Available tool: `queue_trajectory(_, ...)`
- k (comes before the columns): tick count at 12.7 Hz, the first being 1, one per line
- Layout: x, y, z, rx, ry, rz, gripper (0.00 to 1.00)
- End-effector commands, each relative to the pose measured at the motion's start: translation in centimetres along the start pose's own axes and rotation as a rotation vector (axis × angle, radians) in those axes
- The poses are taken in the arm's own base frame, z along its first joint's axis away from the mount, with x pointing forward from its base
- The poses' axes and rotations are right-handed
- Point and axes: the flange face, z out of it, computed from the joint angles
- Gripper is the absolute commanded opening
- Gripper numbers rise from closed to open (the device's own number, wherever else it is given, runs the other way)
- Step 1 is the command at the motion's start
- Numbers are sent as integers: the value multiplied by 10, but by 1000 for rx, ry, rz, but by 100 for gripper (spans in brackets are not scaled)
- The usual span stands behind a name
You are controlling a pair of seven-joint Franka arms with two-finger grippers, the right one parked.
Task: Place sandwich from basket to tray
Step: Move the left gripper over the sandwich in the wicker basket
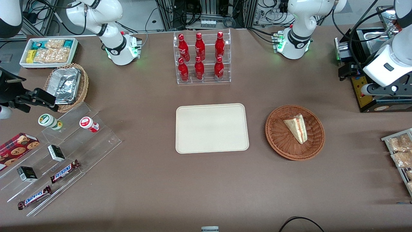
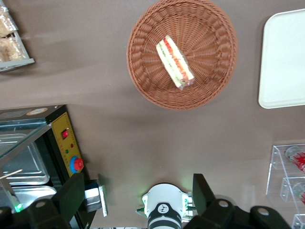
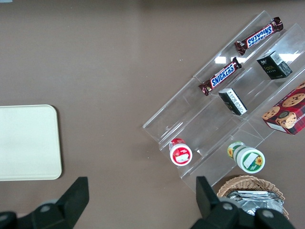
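Note:
The sandwich (image 1: 297,128), a pale wedge with red and green stripes along its cut edge, lies in the round reddish-brown basket (image 1: 280,145). The cream tray (image 1: 211,128) lies flat and bare beside the basket, toward the parked arm's end. My left gripper (image 1: 383,90) hangs high above the table at the working arm's end, well apart from the basket and farther from the front camera than it. In the left wrist view the gripper (image 2: 138,181) is open and empty, with the sandwich (image 2: 175,61), the basket (image 2: 143,71) and the tray's edge (image 2: 286,57) far below.
A clear rack of red bottles (image 1: 202,58) stands farther from the front camera than the tray. A black box with a yellow panel (image 1: 360,90) sits under the gripper. A snack rack (image 1: 400,151), a stepped acrylic shelf (image 1: 64,151), a foil-filled tan basket (image 1: 69,85) and a white snack bin (image 1: 48,51) line the table's ends.

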Motion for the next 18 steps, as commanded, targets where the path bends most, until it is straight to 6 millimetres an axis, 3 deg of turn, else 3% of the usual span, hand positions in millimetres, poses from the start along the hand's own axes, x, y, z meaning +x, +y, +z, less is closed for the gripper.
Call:
queue_trajectory(1, 0, 1, -3, -34, 2, -20, 100)
queue_trajectory(5, 26, 14, 39, -59, -37, 1, 100)
queue_trajectory(10, 53, 28, 123, -56, 7, 13, 100)
queue_trajectory(13, 66, 35, 190, -57, 77, 14, 100)
queue_trajectory(15, 68, 40, 232, -65, 144, -42, 100)
queue_trajectory(18, 65, 45, 265, -90, 198, -248, 100)
